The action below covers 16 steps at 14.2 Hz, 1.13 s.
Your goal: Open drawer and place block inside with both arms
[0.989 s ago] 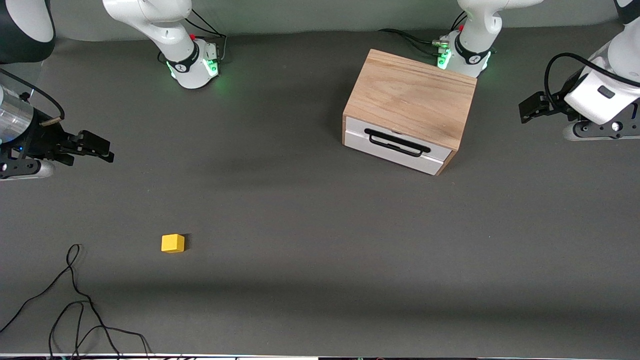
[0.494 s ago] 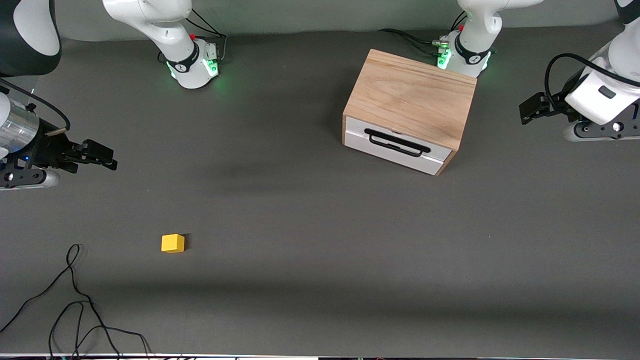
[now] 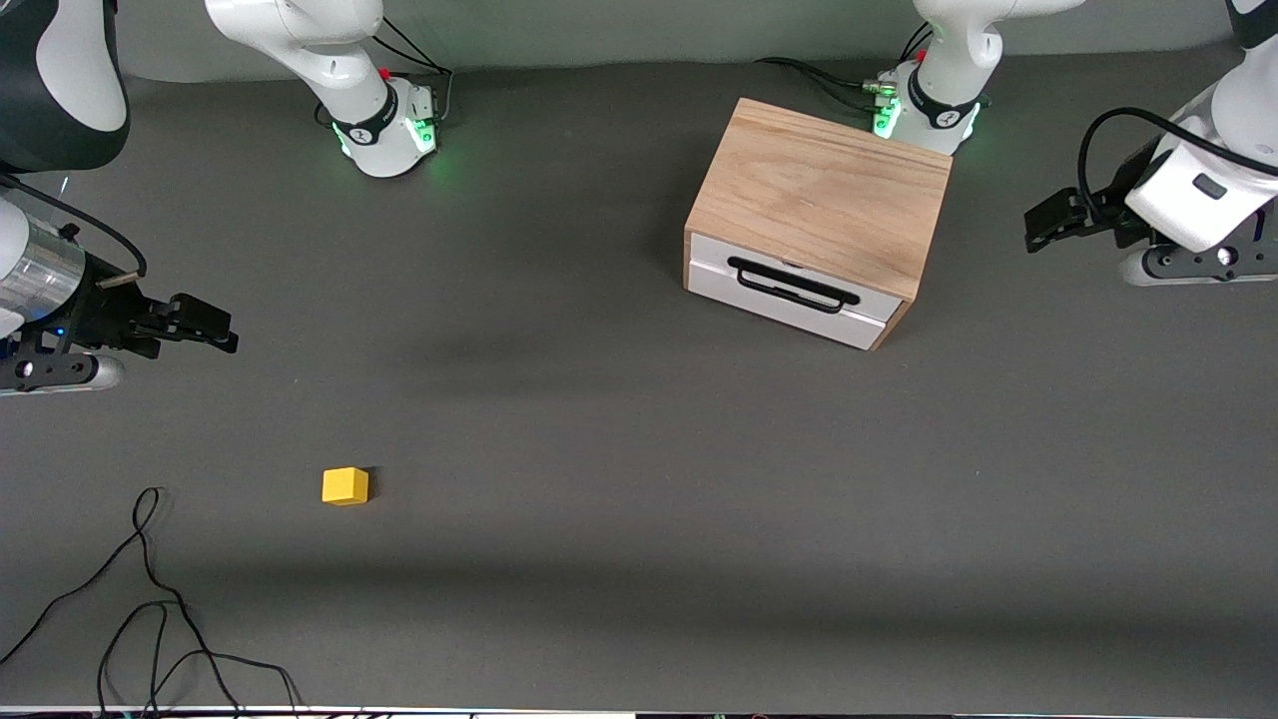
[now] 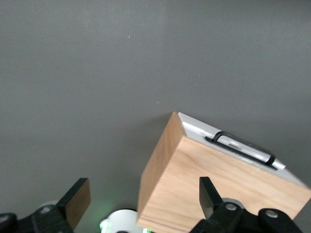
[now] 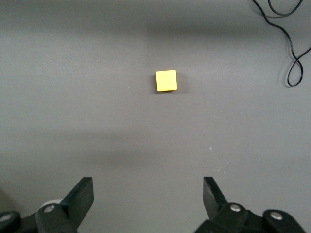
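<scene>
The light oak cabinet stands on the grey table toward the left arm's end, close in front of the left arm's base. Its white drawer is shut, the front turned to between six and seven o'clock in the front view, with the long black wire handle lying flat across it.

The yellow block sits alone on the table toward the right arm's end, at about eight o'clock from the cabinet, well apart from it and nearer to the front camera. A loose black cable lies at roughly seven o'clock from the block, near the table's edge.

The right gripper hangs over bare table at about eleven o'clock from the block, its jaws spread wide and holding nothing; in the right wrist view the block shows clear of the fingers.

The left gripper hangs over the table at three o'clock from the cabinet, apart from it. Its jaws also stand wide and empty in the left wrist view, where the cabinet appears between the fingers, probably well below them.
</scene>
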Available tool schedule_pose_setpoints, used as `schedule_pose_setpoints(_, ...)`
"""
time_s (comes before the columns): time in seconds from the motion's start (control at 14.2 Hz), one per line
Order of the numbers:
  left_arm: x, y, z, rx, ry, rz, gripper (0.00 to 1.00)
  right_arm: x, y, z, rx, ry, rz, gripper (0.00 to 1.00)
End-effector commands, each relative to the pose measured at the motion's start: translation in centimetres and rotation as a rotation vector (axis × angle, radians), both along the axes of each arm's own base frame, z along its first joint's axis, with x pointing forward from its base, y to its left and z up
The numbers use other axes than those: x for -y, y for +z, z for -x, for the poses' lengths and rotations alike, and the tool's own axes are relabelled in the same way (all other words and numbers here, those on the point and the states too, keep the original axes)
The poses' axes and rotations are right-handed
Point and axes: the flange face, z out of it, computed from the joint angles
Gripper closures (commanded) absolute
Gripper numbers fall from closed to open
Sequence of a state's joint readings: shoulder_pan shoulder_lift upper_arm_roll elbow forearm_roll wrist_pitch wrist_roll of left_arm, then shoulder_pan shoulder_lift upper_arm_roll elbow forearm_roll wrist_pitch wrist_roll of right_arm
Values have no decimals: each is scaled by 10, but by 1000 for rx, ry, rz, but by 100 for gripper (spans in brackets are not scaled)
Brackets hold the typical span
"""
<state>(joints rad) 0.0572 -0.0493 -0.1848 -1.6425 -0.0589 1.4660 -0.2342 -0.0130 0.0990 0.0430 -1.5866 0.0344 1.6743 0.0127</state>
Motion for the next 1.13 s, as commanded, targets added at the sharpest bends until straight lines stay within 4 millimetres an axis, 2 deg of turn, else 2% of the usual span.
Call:
schedule_pose_setpoints(0.0, 21, -5, 4, -13, 132, -6, 0, -2, 4, -12, 12, -19, -14, 0)
schedule_pose_setpoints(0.14, 47, -19, 3, -51, 300, -41, 0, -1, 4, -12, 12, -18, -13, 0)
schedule_pose_setpoints(0.35, 101, -54, 1, -113, 512, -113, 0, -4, 5, -12, 13, -15, -13, 0)
schedule_pose_setpoints(0.49, 117, -84, -9, -148, 634, -152, 0, -5, 5, -12, 13, -14, -13, 0)
schedule_pose_setpoints(0.64, 124, -130, -30, -200, 703, -144, 0, -6, 0, -15, 7, -14, -13, 0)
schedule_pose_setpoints(0.71, 128, -146, -38, -203, 718, -136, 0, -5, -1, -18, 8, -14, -14, 0)
schedule_pose_setpoints(0.92, 167, -178, -43, -183, 785, -138, 0, -5, -14, -36, -1, -15, -17, 0)
schedule_pose_setpoints(1.06, 181, -203, -49, -188, 849, -147, 0, -5, -19, -40, -5, -15, -17, 0)
